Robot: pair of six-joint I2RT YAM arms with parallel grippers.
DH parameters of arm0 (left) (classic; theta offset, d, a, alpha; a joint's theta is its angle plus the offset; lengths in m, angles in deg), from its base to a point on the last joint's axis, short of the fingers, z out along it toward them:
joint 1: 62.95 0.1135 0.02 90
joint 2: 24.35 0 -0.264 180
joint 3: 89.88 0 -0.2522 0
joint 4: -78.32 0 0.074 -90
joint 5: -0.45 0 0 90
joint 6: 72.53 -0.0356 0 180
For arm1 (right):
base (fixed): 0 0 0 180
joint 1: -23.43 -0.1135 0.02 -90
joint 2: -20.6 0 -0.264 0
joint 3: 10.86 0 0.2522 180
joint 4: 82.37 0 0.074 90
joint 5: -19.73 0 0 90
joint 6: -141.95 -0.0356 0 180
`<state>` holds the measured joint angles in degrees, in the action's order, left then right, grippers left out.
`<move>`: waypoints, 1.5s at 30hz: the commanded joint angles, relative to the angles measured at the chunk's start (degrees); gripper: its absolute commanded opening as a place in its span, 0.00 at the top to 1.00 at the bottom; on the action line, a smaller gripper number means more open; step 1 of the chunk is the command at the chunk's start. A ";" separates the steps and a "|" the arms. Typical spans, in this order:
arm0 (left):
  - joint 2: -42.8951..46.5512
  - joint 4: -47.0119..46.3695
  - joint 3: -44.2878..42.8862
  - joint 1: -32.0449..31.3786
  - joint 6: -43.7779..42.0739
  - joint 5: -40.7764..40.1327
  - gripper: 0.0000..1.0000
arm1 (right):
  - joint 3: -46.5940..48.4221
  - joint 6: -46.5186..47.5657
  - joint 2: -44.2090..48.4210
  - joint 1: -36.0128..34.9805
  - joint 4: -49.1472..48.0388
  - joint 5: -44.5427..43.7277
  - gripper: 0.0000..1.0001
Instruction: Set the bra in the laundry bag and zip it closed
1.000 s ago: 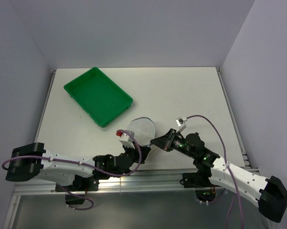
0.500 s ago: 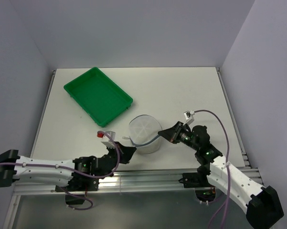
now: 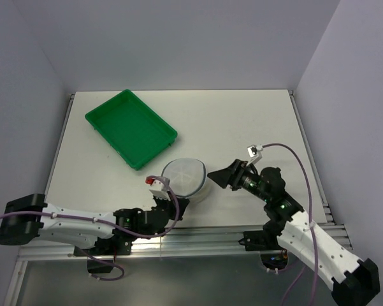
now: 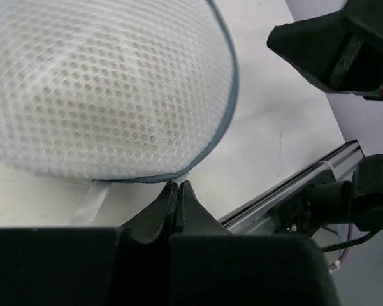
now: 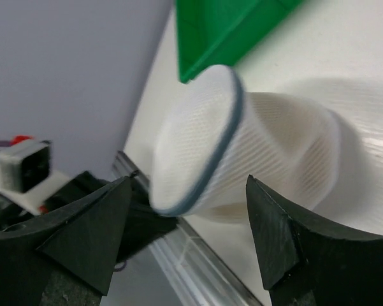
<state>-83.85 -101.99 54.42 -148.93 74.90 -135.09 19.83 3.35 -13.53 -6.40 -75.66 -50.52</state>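
The laundry bag (image 3: pixel 186 177) is a round white mesh pouch with a grey-blue rim, lying near the table's front edge. My left gripper (image 3: pixel 181 203) is at its near side. In the left wrist view this gripper (image 4: pixel 178 185) is shut on a small white tab at the laundry bag's (image 4: pixel 102 89) rim. My right gripper (image 3: pixel 220 176) stands open just right of the bag and touches nothing. In the right wrist view its spread fingers frame the left gripper and the blurred laundry bag (image 5: pixel 242 153). The bra is hidden; only a dim tan shade shows through the mesh.
A green plastic tray (image 3: pixel 130 129) sits at the back left, and its corner (image 5: pixel 229 32) shows beyond the bag. An aluminium rail (image 3: pixel 197 236) runs along the table's near edge, close under both grippers. White walls enclose the table on three sides.
My right gripper has opened and let go of the bag's rim. The bag has sagged and shifted a little left. My left arm has swung while staying shut on the bag's tab.
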 commanded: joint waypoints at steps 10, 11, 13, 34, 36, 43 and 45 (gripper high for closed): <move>-12.91 -13.18 -11.20 -0.42 -7.07 5.20 1.00 | -4.37 -5.98 11.81 -11.48 5.03 -9.64 0.29; -13.00 -13.27 -11.03 -0.42 -6.81 5.37 1.00 | -4.10 -5.81 10.59 -11.57 3.90 -9.21 0.30; -12.83 -13.09 -10.85 -0.42 -6.45 5.46 1.00 | -3.57 -5.45 9.44 -11.66 2.75 -8.33 0.35; 0.78 6.14 -3.57 0.19 -0.13 1.86 1.00 | -0.41 -0.53 0.48 -4.99 -0.24 -8.34 1.00; 5.44 11.67 -2.07 0.19 3.38 0.54 1.00 | 0.03 0.17 -0.41 -2.27 -1.30 -6.57 1.00; 13.36 18.37 2.07 0.28 7.88 -0.78 1.00 | -0.23 -0.27 -3.31 -1.03 -4.02 -3.67 1.00; 12.40 17.06 1.63 0.28 6.39 -0.78 1.00 | -0.75 -0.71 -3.40 -1.03 -4.99 -3.14 1.00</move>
<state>-71.33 -92.94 54.73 -148.53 81.72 -132.14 17.75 0.00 -16.85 -10.27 -77.02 -47.72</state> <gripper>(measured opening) 0.012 0.023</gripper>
